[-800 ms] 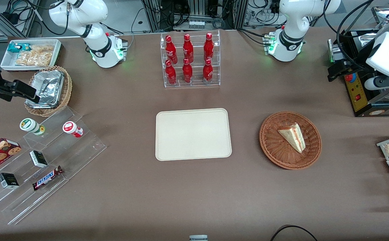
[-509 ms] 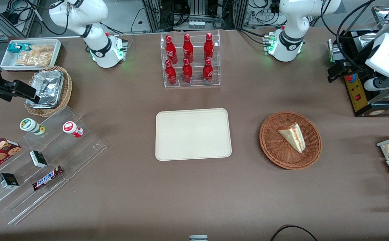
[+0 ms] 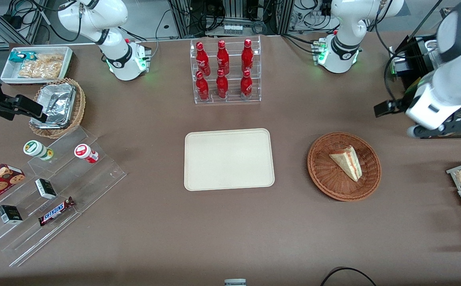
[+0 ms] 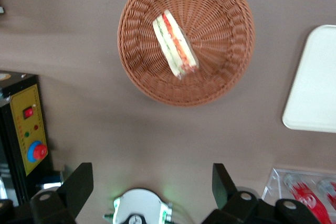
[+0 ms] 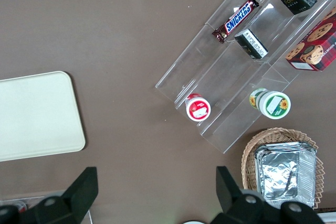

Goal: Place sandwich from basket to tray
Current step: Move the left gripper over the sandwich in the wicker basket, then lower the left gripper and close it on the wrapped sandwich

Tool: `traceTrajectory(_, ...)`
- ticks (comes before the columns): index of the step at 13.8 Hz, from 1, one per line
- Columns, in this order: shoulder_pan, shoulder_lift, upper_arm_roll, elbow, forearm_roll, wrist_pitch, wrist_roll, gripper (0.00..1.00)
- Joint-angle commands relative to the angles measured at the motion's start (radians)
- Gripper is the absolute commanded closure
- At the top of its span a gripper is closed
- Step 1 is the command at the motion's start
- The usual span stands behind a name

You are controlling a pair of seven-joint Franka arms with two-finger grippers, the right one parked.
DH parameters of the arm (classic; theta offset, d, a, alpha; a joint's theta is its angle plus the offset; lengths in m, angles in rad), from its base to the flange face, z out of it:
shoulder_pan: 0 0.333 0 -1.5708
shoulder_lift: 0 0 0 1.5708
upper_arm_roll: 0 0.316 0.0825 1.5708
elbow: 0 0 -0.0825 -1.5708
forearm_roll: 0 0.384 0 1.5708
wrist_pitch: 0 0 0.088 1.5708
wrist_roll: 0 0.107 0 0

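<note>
Pincer [image 4: 149, 190] agape short of basket [image 4: 220, 72]

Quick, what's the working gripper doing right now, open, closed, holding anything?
Gripper: open, holding nothing, up above the table short of the basket; sandwich untouched inside.

Brown cloth-covered table [image 3: 143, 238] fills nearly the whole front view, lit evenly, soft shadows. Along the top edge: metal framing and tangled black cables [image 3: 234, 16] over a pale grey floor. Upper centre: clear rack of red bottles [image 3: 225, 71]. Upper left: white bin of snacks [image 3: 35, 65], foil-lined wicker basket [image 3: 59, 107]. Lower left: clear stepped shelf [image 3: 51, 190] with small packets. Right edge: yellow-faced control box [image 3: 423, 109].
</note>
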Motion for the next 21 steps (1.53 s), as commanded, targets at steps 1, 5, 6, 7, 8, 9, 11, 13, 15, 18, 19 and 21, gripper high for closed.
traceTrajectory(1,0.004,-0.028,-0.005,-0.162,0.024,0.162,0.014,0.00)
traceTrajectory(5,0.004,-0.018,-0.005,-0.325,0.026,0.398,0.014,0.00)
traceTrajectory(6,0.004,-0.018,-0.005,-0.366,0.026,0.459,0.014,0.00)
traceTrajectory(7,0.004,-0.017,-0.005,-0.403,0.026,0.516,0.014,0.00)
traceTrajectory(8,0.004,-0.014,-0.005,-0.437,0.026,0.574,0.014,0.00)
traceTrajectory(9,0.006,-0.009,-0.005,-0.471,0.026,0.630,0.013,0.00)
traceTrajectory(11,0.007,0.000,-0.005,-0.496,0.024,0.678,-0.010,0.00)
traceTrajectory(13,0.006,0.011,-0.005,-0.497,0.024,0.690,-0.093,0.00)
traceTrajectory(15,0.006,0.014,-0.005,-0.511,0.024,0.721,-0.154,0.00)
traceTrajectory(18,0.000,0.015,-0.007,-0.548,0.024,0.792,-0.356,0.00)
traceTrajectory(19,-0.004,0.017,-0.007,-0.566,0.024,0.825,-0.419,0.00)
traceTrajectory(21,-0.008,0.029,-0.007,-0.591,0.024,0.871,-0.512,0.00)
